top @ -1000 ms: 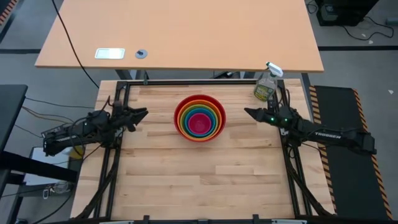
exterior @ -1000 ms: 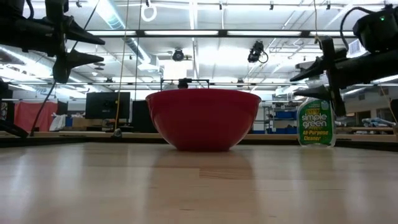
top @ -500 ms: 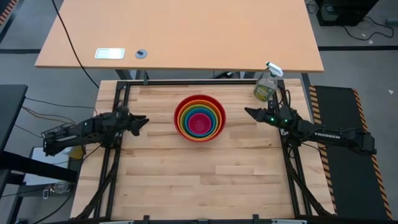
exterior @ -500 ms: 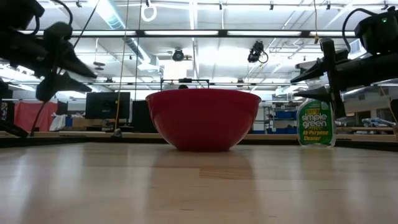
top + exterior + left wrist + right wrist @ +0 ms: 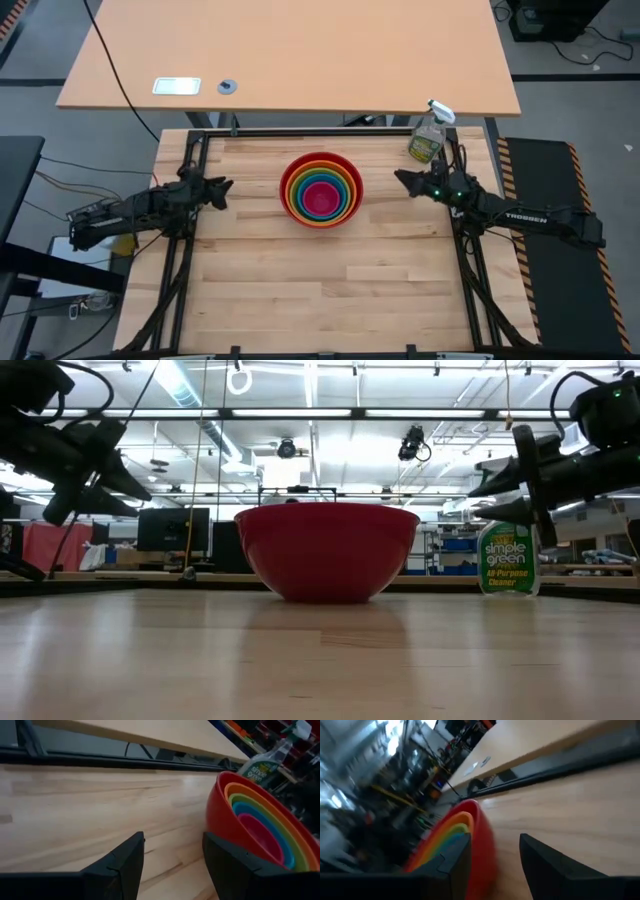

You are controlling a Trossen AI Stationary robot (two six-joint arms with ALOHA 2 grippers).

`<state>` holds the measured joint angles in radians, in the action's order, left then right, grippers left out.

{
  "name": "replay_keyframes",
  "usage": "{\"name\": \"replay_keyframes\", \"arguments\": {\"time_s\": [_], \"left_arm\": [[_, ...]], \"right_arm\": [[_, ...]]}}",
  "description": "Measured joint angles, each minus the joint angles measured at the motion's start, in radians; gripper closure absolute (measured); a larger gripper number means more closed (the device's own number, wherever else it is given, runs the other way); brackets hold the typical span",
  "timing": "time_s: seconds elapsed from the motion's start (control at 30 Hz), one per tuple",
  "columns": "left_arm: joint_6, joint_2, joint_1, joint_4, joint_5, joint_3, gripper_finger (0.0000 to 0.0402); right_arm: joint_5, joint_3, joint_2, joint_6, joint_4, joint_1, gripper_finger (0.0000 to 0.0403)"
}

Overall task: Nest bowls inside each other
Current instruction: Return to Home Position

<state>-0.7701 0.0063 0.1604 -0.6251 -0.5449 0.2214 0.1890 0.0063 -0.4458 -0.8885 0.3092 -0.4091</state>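
Note:
The bowls (image 5: 321,190) stand nested on the table's far middle: red outermost (image 5: 327,550), then orange, yellow, green, blue, and magenta pink innermost (image 5: 262,837). The red bowl rests on its base. My left gripper (image 5: 222,187) hovers open at the table's left edge, above the wood, pointing toward the bowls. My right gripper (image 5: 400,179) hovers open at the right edge, also pointing toward them (image 5: 451,837). Neither gripper has anything between its fingers.
A clear spray bottle (image 5: 428,135) with greenish liquid stands at the table's far right corner, just beyond my right gripper. A black frame (image 5: 300,132) runs along the table's far edge and sides. Bare wood lies in front of the bowls.
My left gripper has sunk a little and tipped its fingers downward, drawing slightly back toward the table's left edge. My right gripper has rolled a little in place. The bowls have kept still.

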Motion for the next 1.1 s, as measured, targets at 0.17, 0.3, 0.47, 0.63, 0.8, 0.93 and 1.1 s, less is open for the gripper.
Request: {"name": "replay_keyframes", "arguments": {"time_s": [0.17,0.3,0.47,0.63,0.8,0.93,1.1], "left_arm": [[0.139,0.0,0.0,0.0,-0.012,0.0,0.0199],[0.29,0.0,0.0,0.004,-0.022,0.0,0.0198],[0.371,0.0,0.0,0.073,-0.028,0.0,0.0198],[0.371,0.0,0.0,0.117,-0.028,0.0,0.0198],[0.372,0.0,0.0,0.118,-0.028,0.0,0.0198],[0.371,0.0,0.0,0.118,-0.027,0.0,0.0198],[0.372,0.0,0.0,0.118,-0.027,0.0,0.0198]], "right_arm": [[0.002,0.0,-0.001,0.385,-0.047,0.0,0.023],[0.002,0.0,-0.001,0.654,-0.061,0.0,0.023],[0.008,0.0,-0.001,0.86,-0.055,0.0,0.023],[0.025,0.0,-0.001,1.07,-0.056,0.0,0.023],[0.024,0.0,-0.001,1.068,-0.056,0.0,0.023],[0.024,0.0,-0.001,1.068,-0.056,0.0,0.023],[0.024,0.0,-0.001,1.068,-0.056,0.0,0.0229]]}}
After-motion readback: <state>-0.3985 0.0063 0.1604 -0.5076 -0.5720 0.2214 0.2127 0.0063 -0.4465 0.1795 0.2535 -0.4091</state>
